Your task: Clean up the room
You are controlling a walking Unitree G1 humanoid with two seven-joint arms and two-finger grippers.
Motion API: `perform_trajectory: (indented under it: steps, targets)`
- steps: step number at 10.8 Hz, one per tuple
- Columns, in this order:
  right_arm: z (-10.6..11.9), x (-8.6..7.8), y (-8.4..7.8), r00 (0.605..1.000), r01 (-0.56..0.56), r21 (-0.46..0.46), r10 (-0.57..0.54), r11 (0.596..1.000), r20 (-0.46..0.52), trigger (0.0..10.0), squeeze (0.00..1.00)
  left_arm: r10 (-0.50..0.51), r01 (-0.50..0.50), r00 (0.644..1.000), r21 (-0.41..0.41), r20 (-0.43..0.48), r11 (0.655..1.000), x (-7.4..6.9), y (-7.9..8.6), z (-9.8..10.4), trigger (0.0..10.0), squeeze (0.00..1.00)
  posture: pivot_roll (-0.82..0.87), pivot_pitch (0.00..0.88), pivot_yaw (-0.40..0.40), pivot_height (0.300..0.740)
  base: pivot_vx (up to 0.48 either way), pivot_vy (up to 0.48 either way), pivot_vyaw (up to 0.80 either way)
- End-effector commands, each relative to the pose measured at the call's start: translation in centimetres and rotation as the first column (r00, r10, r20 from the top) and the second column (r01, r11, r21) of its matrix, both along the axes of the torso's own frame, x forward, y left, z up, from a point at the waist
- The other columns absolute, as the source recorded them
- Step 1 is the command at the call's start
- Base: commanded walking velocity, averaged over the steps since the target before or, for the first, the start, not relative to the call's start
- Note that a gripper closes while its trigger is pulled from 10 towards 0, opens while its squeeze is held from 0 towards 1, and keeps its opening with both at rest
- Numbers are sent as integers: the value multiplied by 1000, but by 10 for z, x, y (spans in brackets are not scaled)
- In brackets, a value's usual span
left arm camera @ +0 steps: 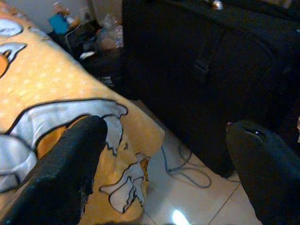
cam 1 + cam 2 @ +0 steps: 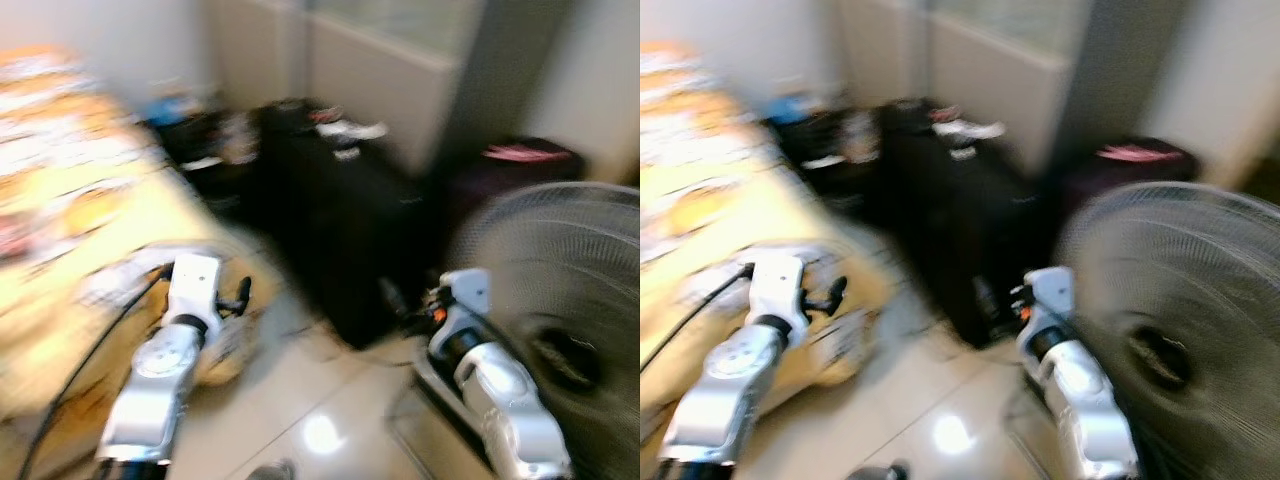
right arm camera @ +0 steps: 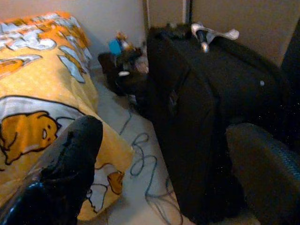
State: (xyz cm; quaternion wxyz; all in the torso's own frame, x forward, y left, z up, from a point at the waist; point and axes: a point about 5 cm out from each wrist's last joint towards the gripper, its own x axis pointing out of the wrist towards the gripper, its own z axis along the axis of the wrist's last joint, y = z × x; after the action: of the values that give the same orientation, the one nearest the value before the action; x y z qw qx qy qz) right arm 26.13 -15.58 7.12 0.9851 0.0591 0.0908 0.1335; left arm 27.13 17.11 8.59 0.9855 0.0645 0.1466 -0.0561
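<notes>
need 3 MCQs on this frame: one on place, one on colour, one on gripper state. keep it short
1. Where does the suitcase stand?
A. on the bed
B. on the floor beside the bed
C. on top of the fan

2. What is the main colour of the bedcover?
A. yellow-orange
B. blue
C. green

3. How is the left gripper?
A. shut on a cable
B. shut on the bedcover
C. open, holding nothing

Answers:
1 B: the right wrist view shows it upright on the floor, with a strip of floor and a cable between it and the bed.
2 A: yellow-orange with cartoon prints.
3 C: the left wrist view shows its fingers wide apart with nothing between them.
</notes>
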Motion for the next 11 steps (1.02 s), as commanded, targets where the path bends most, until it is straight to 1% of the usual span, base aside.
perform_trajectory:
  steps: [1,2,3,4,5,6,7,8,9,10,11]
  targets:
    - [4,7,-4,999,52,6,-52,999,-1,10000,1000,1,-2,999,19,39,1000,7,3,8,10000,0,2,0,-26,740,0,0,800]
    - [5,13,-2,998,62,-10,-62,998,-11,10000,1000,-23,22,999,21,35,1000,11,3,8,10000,0,-16,0,-33,740,0,0,800]
    - [4,12,2,999,37,-23,-37,999,-11,10000,1000,-43,42,999,31,29,999,11,3,6,10000,0,-9,0,-38,740,0,0,800]
    - [4,14,5,993,119,63,-119,991,-11,10000,1000,-21,21,996,0,81,1000,13,8,15,10000,0,18,0,-53,740,0,0,800]
    - [3,16,4,989,147,104,-145,984,-25,10000,1000,-51,45,994,55,98,997,15,6,19,10000,0,22,0,-42,740,0,0,800]
    - [2,20,3,989,146,77,-145,986,-21,10000,1000,-71,62,992,86,109,994,17,6,18,10000,0,13,0,-33,740,0,0,800]
    - [8,27,-13,976,219,99,-219,971,-18,10000,1000,-58,54,995,59,77,997,19,2,17,10000,0,-32,0,-3,740,0,0,800]
    - [14,31,-15,975,221,87,-222,971,-4,10000,1000,-72,68,994,42,85,997,20,1,18,10000,0,-52,0,-10,740,0,0,800]
    - [11,33,-17,973,231,57,-230,971,-11,10000,1000,-57,55,994,29,88,998,23,0,12,10000,0,-64,0,-12,740,0,0,800]
    - [11,35,-17,972,235,53,-235,970,-9,10000,1000,-80,74,993,70,84,995,25,-3,12,10000,0,-57,0,-20,740,0,0,438]
    - [11,36,-16,962,272,62,-272,960,-19,10000,1000,-61,57,994,45,90,997,26,-1,14,10000,0,-71,0,-11,740,0,0,0]
